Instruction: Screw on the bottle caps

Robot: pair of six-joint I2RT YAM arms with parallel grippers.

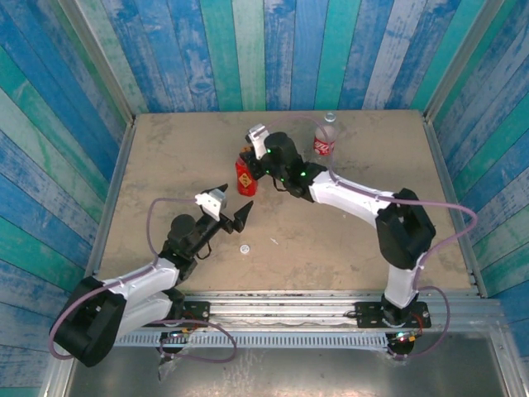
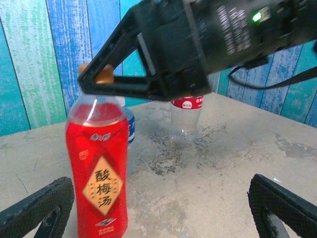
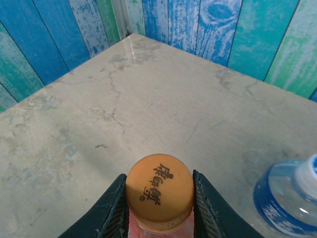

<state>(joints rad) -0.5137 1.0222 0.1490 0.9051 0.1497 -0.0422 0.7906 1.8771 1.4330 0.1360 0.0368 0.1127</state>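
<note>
Orange cap [image 3: 158,187] sits atop red-wrapped bottle [image 2: 96,171], upright mid-table. Right gripper [image 3: 158,194] pinches cap from both sides, so the step in hand looks like twisting it tight. Left gripper [image 2: 158,213] spread wide, just near side of bottle, not touching. Your next move likely calls for opening right gripper to let go of cap. White cap [image 1: 245,247] lies loose nearer. Cola bottle [image 1: 327,139] far right looks uncapped.

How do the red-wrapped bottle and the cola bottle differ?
The red-wrapped bottle carries an orange cap held in the jaws of the right gripper; the cola bottle stands free, its neck apparently bare. The red-wrapped bottle is covered in red; the cola bottle is clear with a narrow red label. Both stand upright.
</note>
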